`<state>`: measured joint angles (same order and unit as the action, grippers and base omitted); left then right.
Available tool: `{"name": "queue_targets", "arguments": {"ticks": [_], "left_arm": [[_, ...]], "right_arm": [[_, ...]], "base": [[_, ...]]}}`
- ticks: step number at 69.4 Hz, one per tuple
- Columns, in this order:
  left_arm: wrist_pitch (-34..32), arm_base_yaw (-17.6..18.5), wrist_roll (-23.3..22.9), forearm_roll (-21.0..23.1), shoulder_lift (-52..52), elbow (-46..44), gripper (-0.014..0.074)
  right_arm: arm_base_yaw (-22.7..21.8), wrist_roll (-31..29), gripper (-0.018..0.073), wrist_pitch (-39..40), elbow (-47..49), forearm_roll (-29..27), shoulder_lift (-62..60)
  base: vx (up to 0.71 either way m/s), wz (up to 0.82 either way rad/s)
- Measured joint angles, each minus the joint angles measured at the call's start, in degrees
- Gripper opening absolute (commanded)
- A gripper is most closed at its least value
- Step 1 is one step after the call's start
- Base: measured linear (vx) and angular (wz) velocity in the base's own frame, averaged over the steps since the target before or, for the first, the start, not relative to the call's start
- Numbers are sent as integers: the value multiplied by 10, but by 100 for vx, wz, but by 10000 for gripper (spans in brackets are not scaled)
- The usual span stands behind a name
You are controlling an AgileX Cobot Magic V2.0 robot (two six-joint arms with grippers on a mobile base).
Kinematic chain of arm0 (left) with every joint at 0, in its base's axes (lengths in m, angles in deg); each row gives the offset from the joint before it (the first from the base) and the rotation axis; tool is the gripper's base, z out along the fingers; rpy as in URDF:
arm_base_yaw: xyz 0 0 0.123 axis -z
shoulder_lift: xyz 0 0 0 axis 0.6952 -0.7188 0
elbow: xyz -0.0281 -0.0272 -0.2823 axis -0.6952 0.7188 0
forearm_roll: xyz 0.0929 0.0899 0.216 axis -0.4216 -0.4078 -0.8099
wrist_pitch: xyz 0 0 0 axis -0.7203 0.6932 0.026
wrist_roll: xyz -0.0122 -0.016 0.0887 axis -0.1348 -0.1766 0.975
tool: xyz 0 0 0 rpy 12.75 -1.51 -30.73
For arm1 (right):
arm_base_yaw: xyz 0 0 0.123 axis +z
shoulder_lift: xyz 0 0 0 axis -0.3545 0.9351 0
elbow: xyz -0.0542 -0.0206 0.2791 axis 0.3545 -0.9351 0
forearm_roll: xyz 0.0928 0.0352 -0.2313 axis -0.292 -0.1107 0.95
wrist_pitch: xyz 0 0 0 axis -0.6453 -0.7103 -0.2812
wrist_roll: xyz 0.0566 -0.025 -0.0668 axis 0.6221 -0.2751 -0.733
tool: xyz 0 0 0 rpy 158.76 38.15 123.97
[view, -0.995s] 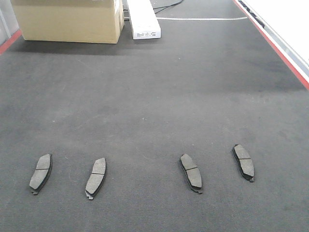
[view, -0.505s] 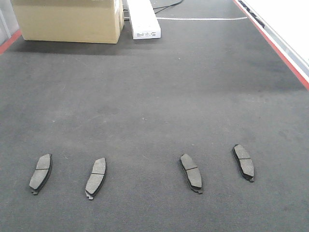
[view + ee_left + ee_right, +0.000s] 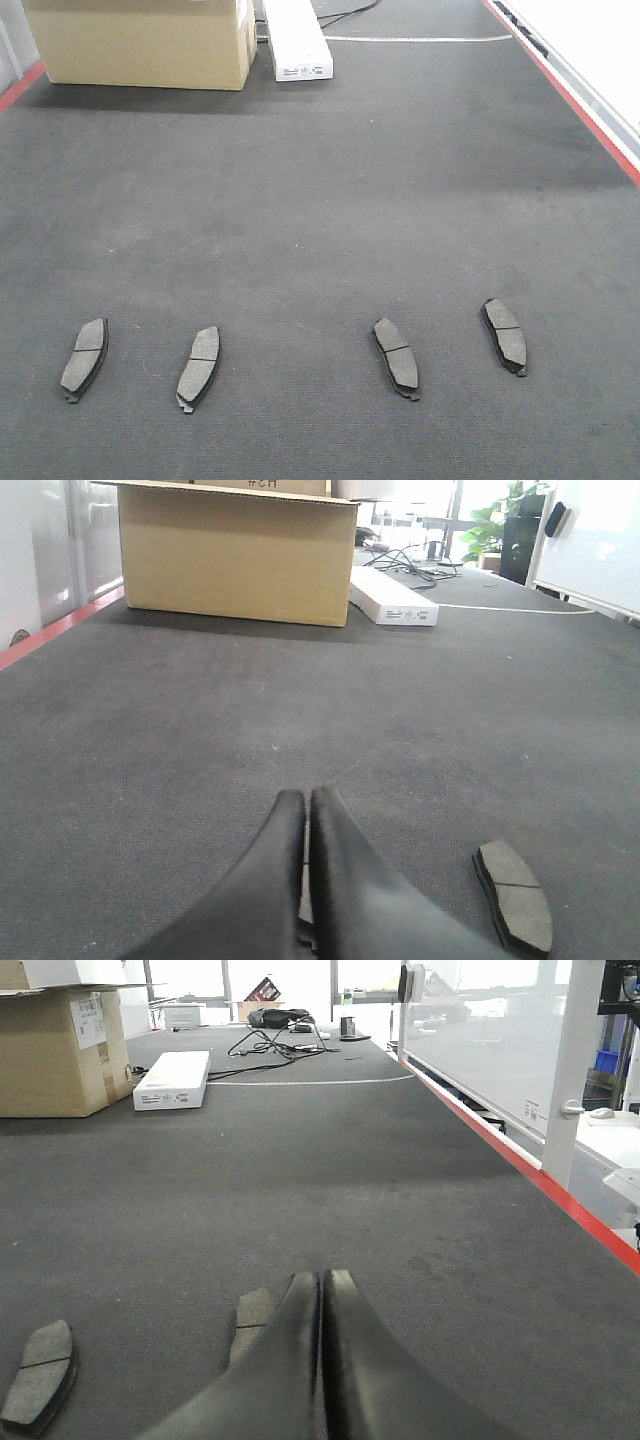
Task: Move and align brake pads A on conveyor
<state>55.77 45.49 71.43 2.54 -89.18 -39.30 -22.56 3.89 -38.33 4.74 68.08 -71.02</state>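
Four brake pads lie in a row near the close edge of the conveyor [image 3: 320, 200]. From left to right: the first pad [image 3: 84, 357], the second pad [image 3: 199, 367], the third pad [image 3: 397, 356], the fourth pad [image 3: 506, 335]. The left two tilt one way, the right two tilt the other way, and the fourth sits a bit farther back. So lining up looks not finished. The left pincer [image 3: 306, 810] is pressed together, holding nothing. The right pincer [image 3: 322, 1285] is pressed together too.
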Motion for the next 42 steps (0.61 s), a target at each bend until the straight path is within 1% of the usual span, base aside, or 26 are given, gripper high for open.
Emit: {"name": "queue_targets", "arguments": {"ticks": [42], "left_arm": [[0,0,0,0,0,0,-6]], "right_arm": [[0,0,-12,0,0,0,0]], "base": [[0,0]]}}
